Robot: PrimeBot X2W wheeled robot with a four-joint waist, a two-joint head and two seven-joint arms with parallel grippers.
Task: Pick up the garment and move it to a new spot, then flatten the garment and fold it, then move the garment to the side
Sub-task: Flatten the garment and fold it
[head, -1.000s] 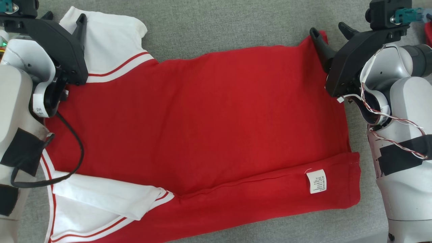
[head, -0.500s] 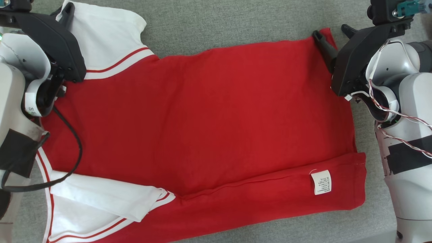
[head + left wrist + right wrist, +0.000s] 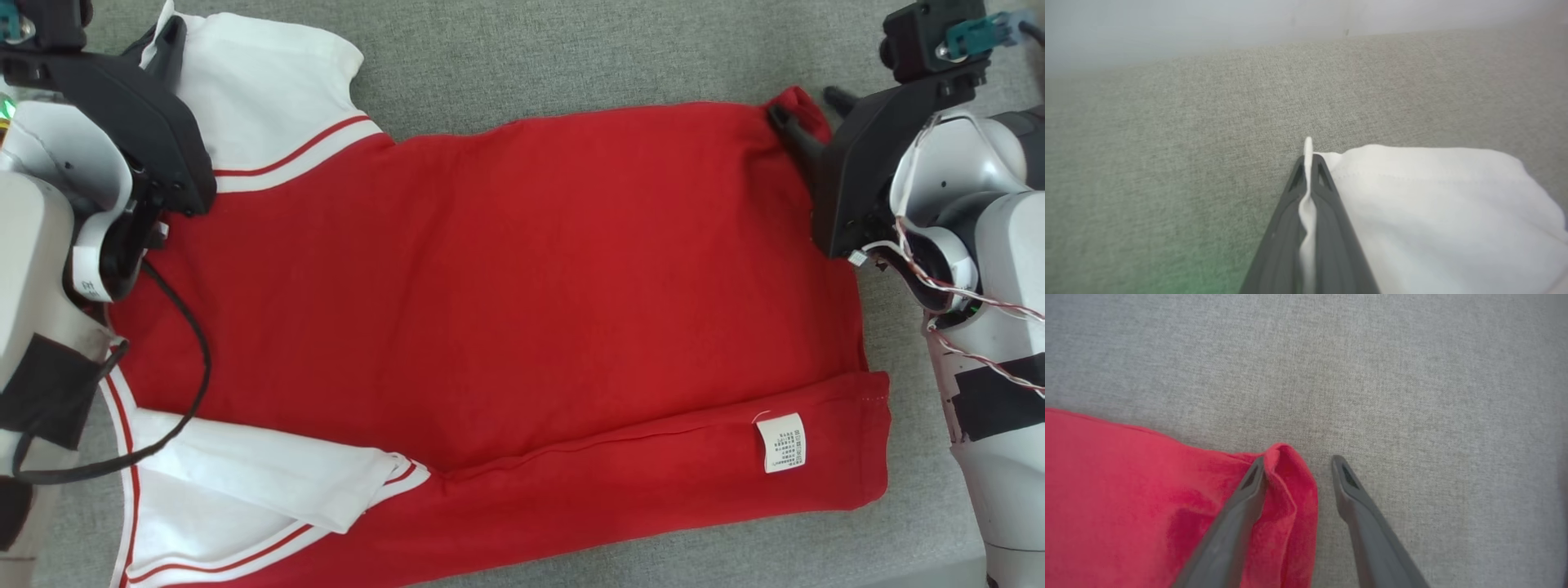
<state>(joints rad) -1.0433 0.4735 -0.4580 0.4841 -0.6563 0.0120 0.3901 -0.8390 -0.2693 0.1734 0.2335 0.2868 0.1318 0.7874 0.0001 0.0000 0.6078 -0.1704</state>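
1. The garment (image 3: 506,269), a red shirt with white sleeves trimmed in red stripes, lies spread sideways on the grey woven surface (image 3: 571,57). Its collar end is toward the robot's left and its hem toward the right. The near long edge is already turned over onto the body, which exposes the care label (image 3: 784,442).
2. The left gripper (image 3: 1308,161) is pressed together on the edge of the far sleeve (image 3: 261,90). A thin ridge of white cloth stands up between its fingers.
3. The right gripper (image 3: 1298,465) is spread. The far hem corner (image 3: 1290,486) bunches up between its fingers, with one finger against the red cloth and the other on bare surface, so nothing is pinched yet.
4. Handling, as a judgement: the garment is light, limp knit cloth. It would sag, stretch and crease rather than hold any shape, and it is neither fragile nor slippery.
5. Where to hold, as a judgement: hemmed corners and sleeve edges are the best places, because the doubled cloth gives the fingers something to bite. Matching grips at both far corners should keep the edge taut and let the fold come over evenly. A shallow pinch on a single layer could slip out.
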